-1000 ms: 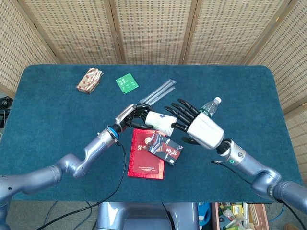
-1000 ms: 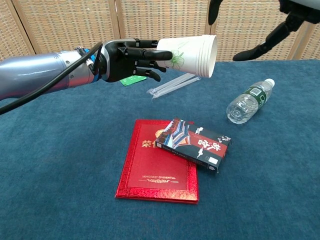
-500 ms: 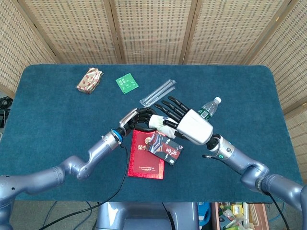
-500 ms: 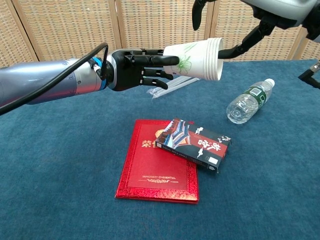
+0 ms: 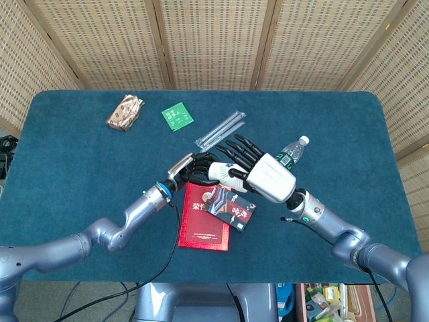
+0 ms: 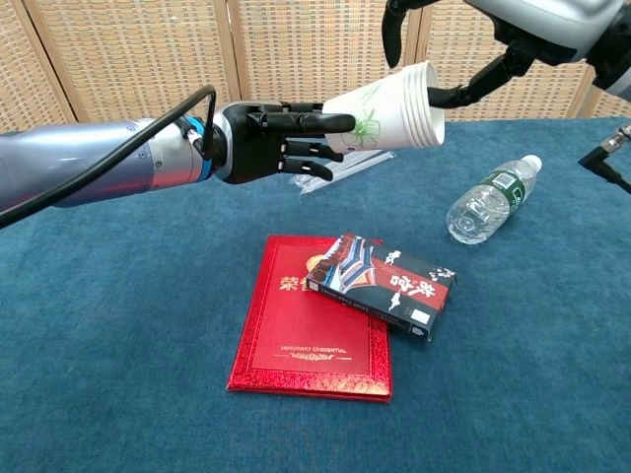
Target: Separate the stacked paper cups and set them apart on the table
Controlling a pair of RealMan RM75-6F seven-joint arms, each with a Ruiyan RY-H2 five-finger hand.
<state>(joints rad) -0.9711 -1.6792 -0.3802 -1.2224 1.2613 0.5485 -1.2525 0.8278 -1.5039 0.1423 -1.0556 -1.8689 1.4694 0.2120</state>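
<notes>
A stack of white paper cups [image 6: 389, 108] with a green leaf print lies sideways in the air, rims facing right and slightly fanned. My left hand [image 6: 271, 138] grips the stack at its base end. In the head view the cups [image 5: 218, 171] are mostly covered by both hands, with the left hand [image 5: 191, 166] just to their left. My right hand [image 5: 258, 171] reaches into the open rim end with its thumb. In the chest view the right hand [image 6: 513, 39] is cut off at the top edge, and its thumb tip is inside the mouth of the end cup.
Below the cups lie a red booklet [image 6: 311, 335] and a patterned card box [image 6: 385, 281] resting partly on it. A water bottle [image 6: 488, 200] lies at the right. Wrapped straws [image 5: 221, 129], a green packet [image 5: 177, 116] and a snack packet [image 5: 125, 111] lie farther back.
My right hand has moved left and down over the cups' rim end. The left hand shifted slightly right with the stack, whose rims now tilt a little upward.
</notes>
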